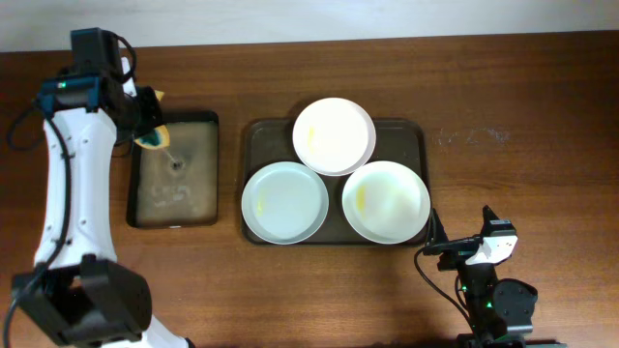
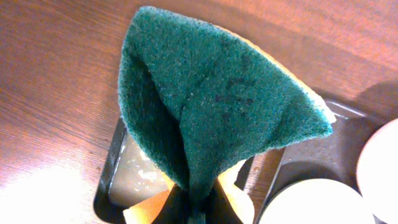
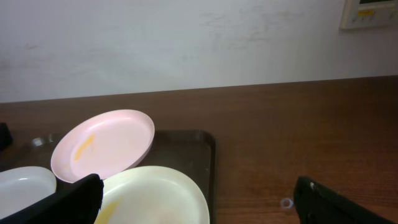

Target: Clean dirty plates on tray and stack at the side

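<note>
- Three round, shallow white plates point(image 1: 334, 135) with faint yellow smears are seated on the dark, round-cornered, raised-rim tray point(image 1: 261, 135); the far plate meets the other two.
- The tray is carried by the wood-grain bench point(image 1: 484, 77).
- The left claw point(image 2: 194, 208) is clamped on a folded sponge point(image 2: 211, 112) with a coarse green fibrous face and yellow foam, above the small black tray point(image 1: 193, 198).
- The right claw point(image 3: 198, 186) is spread wide; nothing is held.

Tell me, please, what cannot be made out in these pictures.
1. Left wrist view: the folded green sponge fills the middle of the frame, hiding most of the small black tray and how the left gripper holds it.
2. Right wrist view: the nearest plate is cut off by the bottom edge and the right gripper.
3. Overhead view: the plates cover most of the floor of the large tray.
</note>
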`<state>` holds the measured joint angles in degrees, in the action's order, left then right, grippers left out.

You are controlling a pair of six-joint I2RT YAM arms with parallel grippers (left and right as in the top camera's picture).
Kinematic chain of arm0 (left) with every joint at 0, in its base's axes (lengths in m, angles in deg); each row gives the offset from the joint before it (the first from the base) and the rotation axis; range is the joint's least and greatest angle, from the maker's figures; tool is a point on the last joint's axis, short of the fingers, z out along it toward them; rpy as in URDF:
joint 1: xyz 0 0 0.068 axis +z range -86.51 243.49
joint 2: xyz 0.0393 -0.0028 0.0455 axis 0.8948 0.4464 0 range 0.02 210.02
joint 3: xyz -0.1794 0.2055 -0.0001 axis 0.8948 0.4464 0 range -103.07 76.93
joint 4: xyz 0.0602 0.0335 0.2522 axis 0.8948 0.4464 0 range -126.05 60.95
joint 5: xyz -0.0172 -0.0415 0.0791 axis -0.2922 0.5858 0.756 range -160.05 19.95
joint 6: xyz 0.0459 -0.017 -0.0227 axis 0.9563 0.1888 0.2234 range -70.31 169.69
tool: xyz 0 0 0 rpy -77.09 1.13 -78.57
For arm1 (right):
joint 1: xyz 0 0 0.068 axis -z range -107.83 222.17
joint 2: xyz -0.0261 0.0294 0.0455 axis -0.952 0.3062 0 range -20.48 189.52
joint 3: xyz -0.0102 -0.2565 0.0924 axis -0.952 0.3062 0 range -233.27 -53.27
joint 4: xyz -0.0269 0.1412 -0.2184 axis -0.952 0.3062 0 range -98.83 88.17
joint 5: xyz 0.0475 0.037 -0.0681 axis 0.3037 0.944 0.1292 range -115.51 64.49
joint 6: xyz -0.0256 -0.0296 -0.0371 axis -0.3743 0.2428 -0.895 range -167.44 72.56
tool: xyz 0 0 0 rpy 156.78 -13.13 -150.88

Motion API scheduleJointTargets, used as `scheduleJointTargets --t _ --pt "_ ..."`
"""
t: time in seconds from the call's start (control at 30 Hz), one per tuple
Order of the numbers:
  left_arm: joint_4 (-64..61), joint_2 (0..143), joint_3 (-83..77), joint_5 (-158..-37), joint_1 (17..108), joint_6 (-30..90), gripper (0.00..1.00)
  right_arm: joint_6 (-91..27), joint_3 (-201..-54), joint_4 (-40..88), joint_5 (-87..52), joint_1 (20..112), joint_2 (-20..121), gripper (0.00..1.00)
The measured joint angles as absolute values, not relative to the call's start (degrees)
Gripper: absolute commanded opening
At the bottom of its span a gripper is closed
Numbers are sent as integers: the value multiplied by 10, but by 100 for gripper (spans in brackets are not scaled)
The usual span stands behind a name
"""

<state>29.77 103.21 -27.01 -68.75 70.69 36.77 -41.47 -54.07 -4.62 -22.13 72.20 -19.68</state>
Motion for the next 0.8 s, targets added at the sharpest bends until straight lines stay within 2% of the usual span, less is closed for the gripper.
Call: scheduleJointTargets --t 0.13,0.33,0.5,0.8 --pt "294 1027 -269 -687 707 368 0 -415 -541 -46 -221 722 -197 98" --pt "186 1067 -171 -687 707 368 0 -414 -541 -46 -221 722 -197 98" --pt "190 1121 -132 -688 707 368 0 -414 -541 -46 -221 722 -197 98" --pt "167 1003 -155 -692 707 367 0 -414 -541 -46 -221 722 -197 98"
